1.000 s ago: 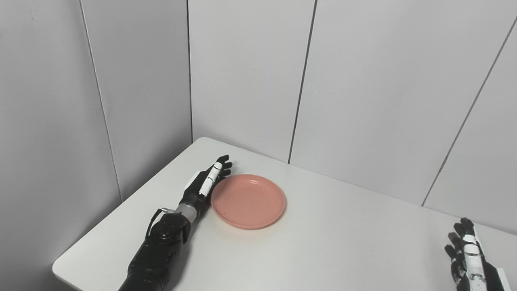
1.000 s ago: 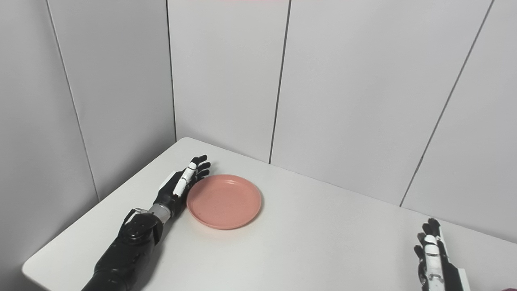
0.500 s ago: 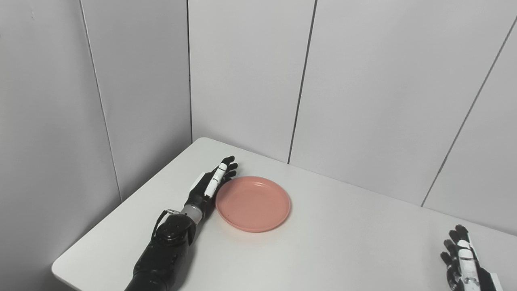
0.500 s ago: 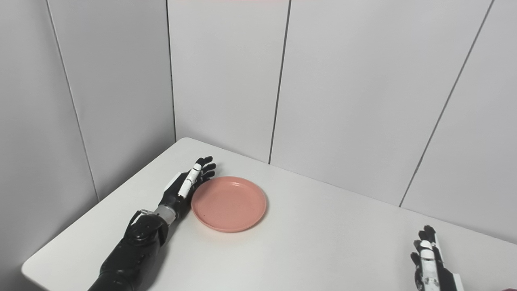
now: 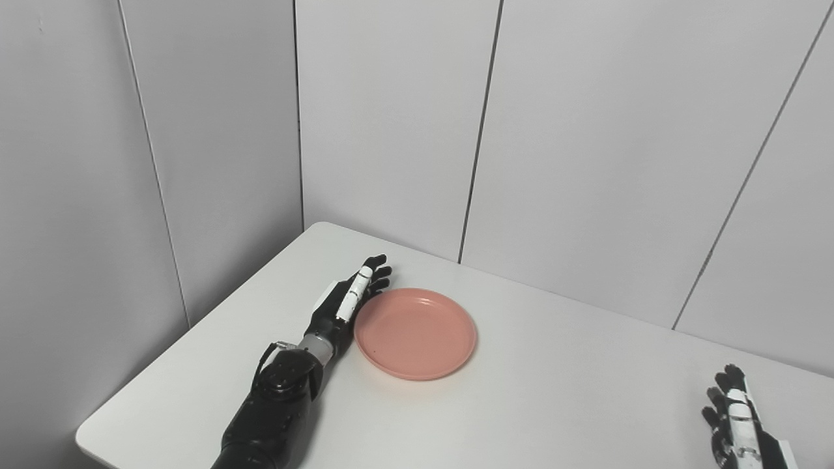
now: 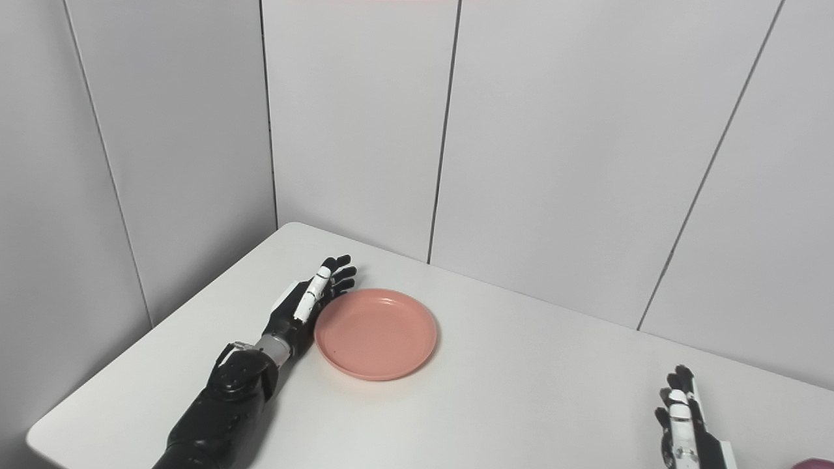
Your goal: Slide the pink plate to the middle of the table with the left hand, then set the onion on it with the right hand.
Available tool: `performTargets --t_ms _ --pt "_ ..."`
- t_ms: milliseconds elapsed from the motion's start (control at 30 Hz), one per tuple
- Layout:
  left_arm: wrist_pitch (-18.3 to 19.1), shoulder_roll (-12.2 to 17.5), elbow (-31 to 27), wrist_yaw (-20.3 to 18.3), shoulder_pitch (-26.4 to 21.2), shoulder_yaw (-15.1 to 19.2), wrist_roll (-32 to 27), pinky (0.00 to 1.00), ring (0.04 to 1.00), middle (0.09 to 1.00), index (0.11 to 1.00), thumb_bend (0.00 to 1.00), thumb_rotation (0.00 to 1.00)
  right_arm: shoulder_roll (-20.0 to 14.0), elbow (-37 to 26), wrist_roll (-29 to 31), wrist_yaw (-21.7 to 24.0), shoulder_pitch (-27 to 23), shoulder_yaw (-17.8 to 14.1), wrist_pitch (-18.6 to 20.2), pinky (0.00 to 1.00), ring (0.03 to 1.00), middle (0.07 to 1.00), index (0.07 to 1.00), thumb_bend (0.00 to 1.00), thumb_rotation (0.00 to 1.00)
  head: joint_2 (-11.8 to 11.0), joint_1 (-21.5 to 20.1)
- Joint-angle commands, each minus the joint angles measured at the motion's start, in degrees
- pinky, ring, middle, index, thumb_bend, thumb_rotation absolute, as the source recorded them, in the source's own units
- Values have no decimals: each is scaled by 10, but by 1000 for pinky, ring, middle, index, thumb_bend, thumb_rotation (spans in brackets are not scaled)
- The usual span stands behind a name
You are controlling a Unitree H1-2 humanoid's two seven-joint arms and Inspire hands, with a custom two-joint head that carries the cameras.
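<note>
The pink plate (image 5: 416,333) lies empty on the white table (image 5: 560,404), left of the middle. My left hand (image 5: 345,303) is open and flat on its edge, its palm side against the plate's left rim, fingers (image 6: 335,273) pointing away toward the wall. My right hand (image 5: 739,420) is open at the bottom right and holds nothing. A small purple-red edge (image 6: 814,464) shows at the bottom right corner of the right eye view; I cannot tell whether it is the onion.
Grey wall panels (image 5: 391,130) close the table's far side and left side. The table's left corner edge (image 5: 85,436) is near my left forearm.
My left hand has pushed the plate a little to the right. My right hand has sunk toward the bottom edge. The camera has shifted slightly.
</note>
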Motion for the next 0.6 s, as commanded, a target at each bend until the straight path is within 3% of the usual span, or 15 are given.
performTargets --t_ms 0,300,567 --pt "-12 -7 -9 -22 -29 -13 -3 926 927 925 909 577 1000 -2 -6 6 4 -27 -5 -45 1000 1000 1000 1000 253 1000 0 1" --pt "-3 -17 -9 -36 -30 -21 -13 945 936 936 919 591 1000 -7 15 -3 8 -31 -2 -69 1000 1000 1000 1000 320 1000 9 -16" --pt "0 -19 -13 -44 -27 -22 -21 955 943 939 922 591 1000 3 30 11 11 -36 -4 -78 1000 1000 1000 1000 380 1000 21 -65"
